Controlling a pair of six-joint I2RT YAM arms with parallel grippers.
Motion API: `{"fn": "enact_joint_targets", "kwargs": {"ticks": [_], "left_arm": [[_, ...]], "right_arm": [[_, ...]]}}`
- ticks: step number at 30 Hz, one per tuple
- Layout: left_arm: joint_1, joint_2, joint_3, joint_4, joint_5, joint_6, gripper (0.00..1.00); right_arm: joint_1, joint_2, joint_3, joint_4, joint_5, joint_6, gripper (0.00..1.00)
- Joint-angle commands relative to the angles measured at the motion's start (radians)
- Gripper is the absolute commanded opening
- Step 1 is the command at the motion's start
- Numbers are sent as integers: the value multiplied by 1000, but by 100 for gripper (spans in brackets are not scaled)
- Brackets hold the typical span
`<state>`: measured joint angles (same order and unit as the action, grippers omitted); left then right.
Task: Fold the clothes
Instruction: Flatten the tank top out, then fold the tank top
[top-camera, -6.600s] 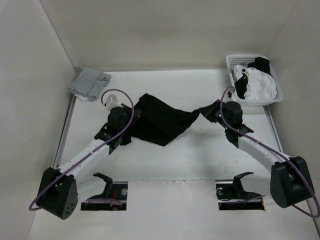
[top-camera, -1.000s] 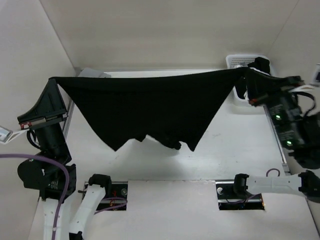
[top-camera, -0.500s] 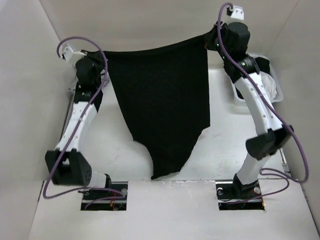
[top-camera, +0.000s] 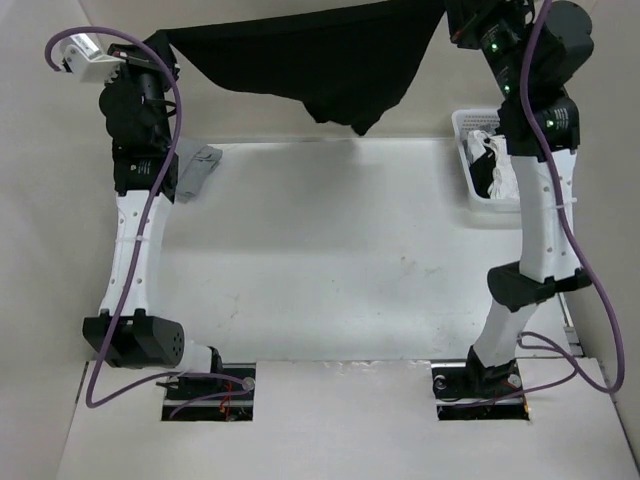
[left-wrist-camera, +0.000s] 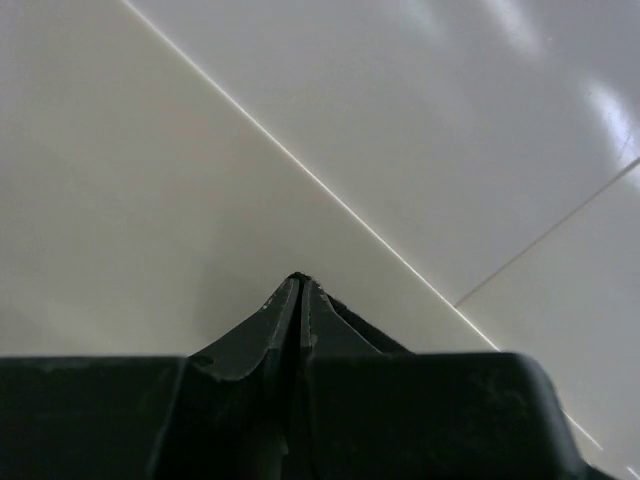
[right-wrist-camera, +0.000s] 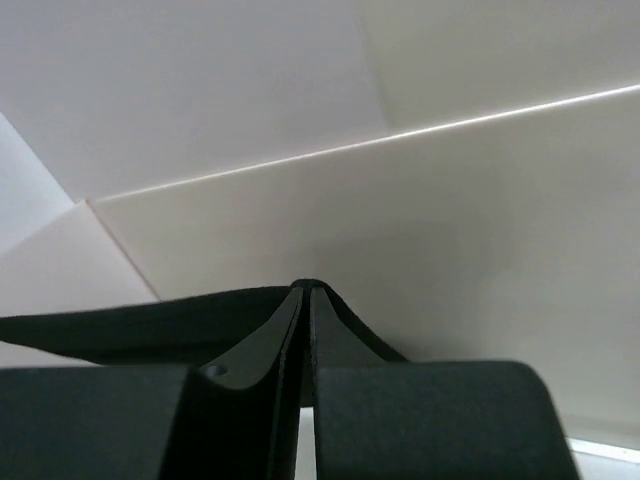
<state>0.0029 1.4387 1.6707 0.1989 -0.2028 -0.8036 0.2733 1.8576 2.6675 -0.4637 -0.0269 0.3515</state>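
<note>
The clothes (top-camera: 320, 60), one black garment, hang stretched high at the back of the top view, well above the table. My left gripper (top-camera: 165, 42) is shut on its left corner and my right gripper (top-camera: 452, 18) on its right corner. A loose point of cloth droops at the middle. In the left wrist view the left gripper (left-wrist-camera: 299, 280) has its jaws pressed together with a thin black edge of the clothes (left-wrist-camera: 360, 325) beside them. In the right wrist view the right gripper (right-wrist-camera: 306, 288) pinches the clothes (right-wrist-camera: 150, 325), which run off to the left.
A light grey cloth bundle (top-camera: 195, 170) lies at the table's back left, behind the left arm. A white basket (top-camera: 478, 165) of white and black laundry stands at the back right beside the right arm. Pale walls enclose the table (top-camera: 330, 250) on three sides.
Both arms have risen and reached toward the back wall, carrying the garment up. Its hanging point, which dangled near the table's front edge, now hangs short at the top.
</note>
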Motion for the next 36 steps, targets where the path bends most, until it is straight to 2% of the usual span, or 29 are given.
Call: {"fn": "enact_joint_targets", "kwargs": {"ticks": [1, 4, 9, 10, 13, 16, 19, 23, 26, 28, 30, 32, 36], "left_arm": [[13, -61, -29, 49, 14, 24, 1], [-2, -115, -147, 88, 9, 21, 1], [-92, -294, -490, 148, -49, 24, 1], [-108, -331, -552, 149, -61, 20, 1], [-174, -524, -808, 132, -92, 27, 1], [-217, -758, -1032, 30, -145, -8, 1], [-237, -972, -1126, -171, -164, -3, 2], [-246, -1230, -1216, -494, -159, -78, 2], [-252, -1333, -1237, -723, -164, -144, 2], [-246, -1377, -1237, -803, -171, -167, 2], [-232, -1387, -1232, -806, -178, -169, 2], [-221, -1323, -1220, -750, -178, -161, 2], [-214, -1073, -1204, -481, -178, -141, 2]], "right_arm": [[-24, -64, -97, -15, -33, 0, 6], [-27, -203, -399, 48, -28, -16, 5], [20, -568, -1105, 252, 10, 0, 6], [45, -627, -1198, 267, 28, 10, 6], [184, -843, -1511, 281, 126, 30, 6], [373, -1019, -1723, 215, 238, 82, 6], [563, -1161, -1871, 120, 315, 185, 6], [764, -1291, -2040, -5, 341, 374, 5], [913, -1321, -2120, -58, 354, 502, 4], [976, -1325, -2144, -61, 384, 565, 4], [1013, -1304, -2149, -41, 413, 592, 5], [987, -1255, -2138, 3, 424, 568, 5], [742, -1128, -2094, 170, 354, 430, 5]]}}
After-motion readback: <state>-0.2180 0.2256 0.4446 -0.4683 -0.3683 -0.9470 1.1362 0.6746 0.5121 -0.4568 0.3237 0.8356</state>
